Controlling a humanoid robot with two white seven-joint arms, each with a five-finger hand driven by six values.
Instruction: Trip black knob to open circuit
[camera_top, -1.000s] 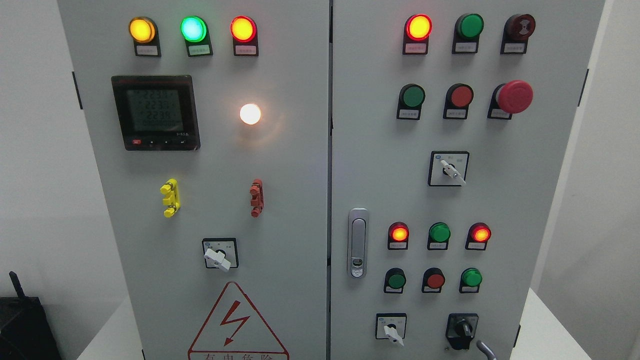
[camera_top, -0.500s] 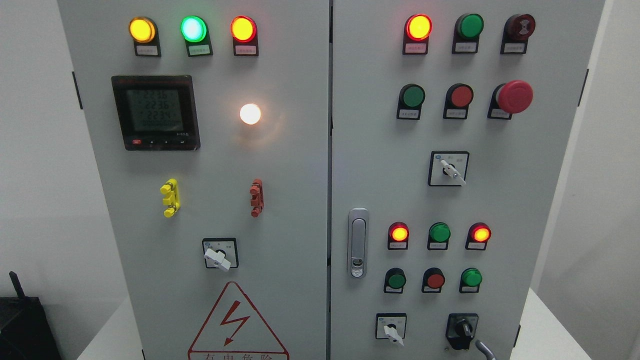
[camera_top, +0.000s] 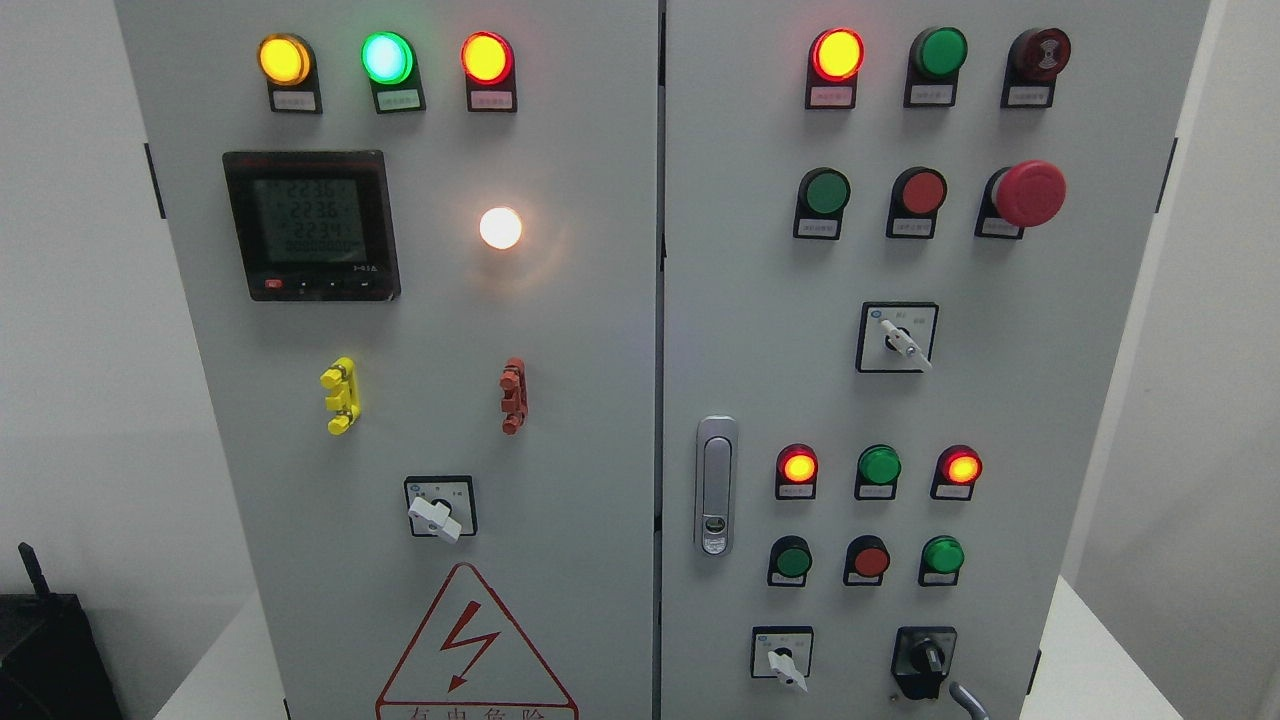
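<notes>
The black knob (camera_top: 927, 657) sits at the lower right corner of the right cabinet door (camera_top: 760, 300), its pointer reading roughly vertical. It is mounted low and outboard, beside the white-handled selector switch (camera_top: 783, 663), presumably so that hand-operated controls stay within easy reach below the indicator lamps. Nothing is touching it; in my judgement the trip has not yet begun.

Only a thin grey curved piece (camera_top: 968, 698) shows at the bottom edge, just right of the knob and apart from it. It is probably one finger of the right hand, but so little is visible that I cannot tell whether the fingers are spread, pressed together or pinching anything. The left hand is not in view.

Red lamps (camera_top: 799, 467) above the knob are lit, as is the top red lamp (camera_top: 837, 54), which suggests the circuit is live. The emergency stop button (camera_top: 1030, 193) stands well above, clear of any approach from below. The door latch (camera_top: 715, 487) lies along the door's left edge, away from the work.
</notes>
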